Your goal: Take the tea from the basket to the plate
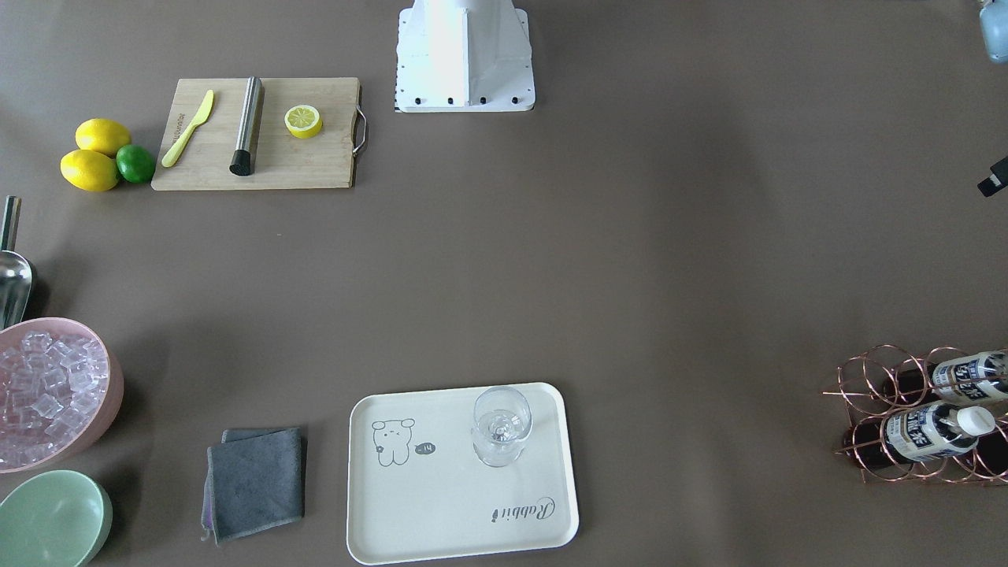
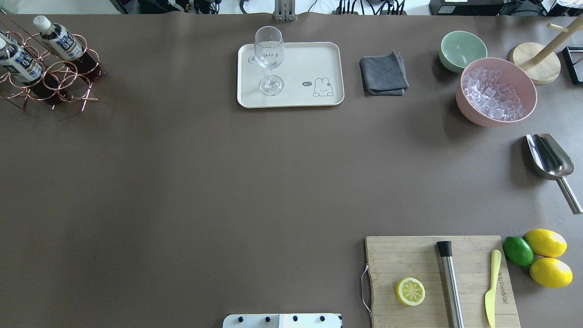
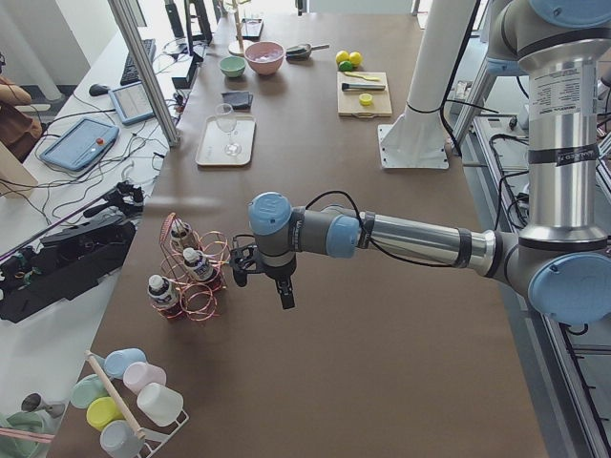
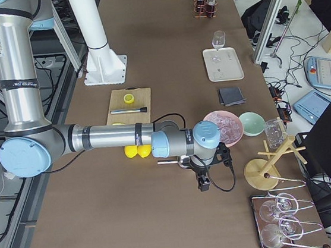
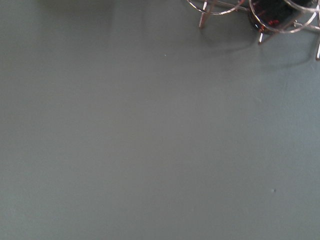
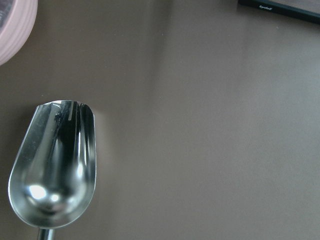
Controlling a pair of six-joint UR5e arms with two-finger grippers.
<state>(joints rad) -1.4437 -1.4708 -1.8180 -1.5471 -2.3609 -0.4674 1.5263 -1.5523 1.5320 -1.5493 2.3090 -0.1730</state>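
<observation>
Three tea bottles (image 3: pixel 181 232) with white caps stand in the copper wire basket (image 3: pixel 196 277) at the table's far-left corner. Two of them (image 2: pixel 57 38) show in the overhead view, in the basket (image 2: pixel 50 77). The cream plate (image 2: pixel 309 59) lies at the far middle and bears a clear glass (image 2: pixel 269 59). My left gripper (image 3: pixel 284 298) hangs over the table beside the basket, apart from it; I cannot tell its jaws. My right gripper (image 4: pixel 203 185) hangs near the steel scoop (image 6: pixel 52 170); I cannot tell its jaws. The left wrist view shows the basket's feet (image 5: pixel 260 15) and a bottle's dark base.
A grey cloth (image 2: pixel 383 75), a mint bowl (image 2: pixel 462 49) and a pink bowl of ice (image 2: pixel 496 91) stand right of the plate. A cutting board (image 2: pixel 442 282) with a lemon half, muddler and knife lies near right, by two lemons and a lime (image 2: pixel 518 251).
</observation>
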